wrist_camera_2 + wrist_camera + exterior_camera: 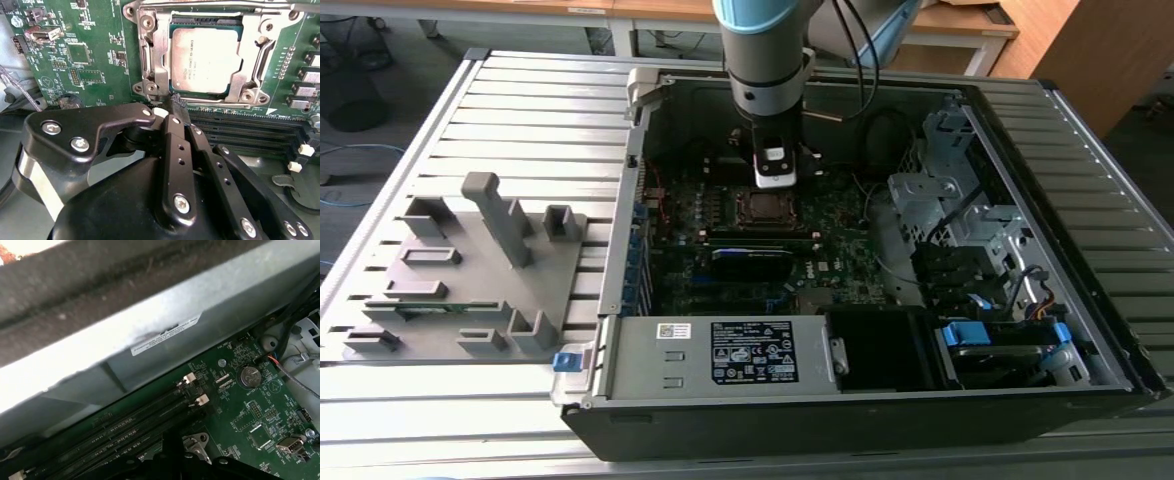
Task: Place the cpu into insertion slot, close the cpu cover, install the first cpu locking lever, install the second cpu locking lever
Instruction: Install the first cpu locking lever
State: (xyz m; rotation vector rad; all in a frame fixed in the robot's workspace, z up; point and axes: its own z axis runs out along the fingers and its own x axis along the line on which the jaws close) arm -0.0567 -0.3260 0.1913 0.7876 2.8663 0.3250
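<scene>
1. The end effector is hanging just beside one edge of the insertion slot, its fingers pressed together with nothing between them, the tip sitting near the socket's silvery rim.
2. The cpu is lying flat in that slot, just beyond the tip, straight ahead along the fingers' line in the second wrist view.
3. The cpu cover is lying down around the chip, framing it through its square window.
4. In the exterior view the arm is standing upright over the socket inside the computer case.
</scene>
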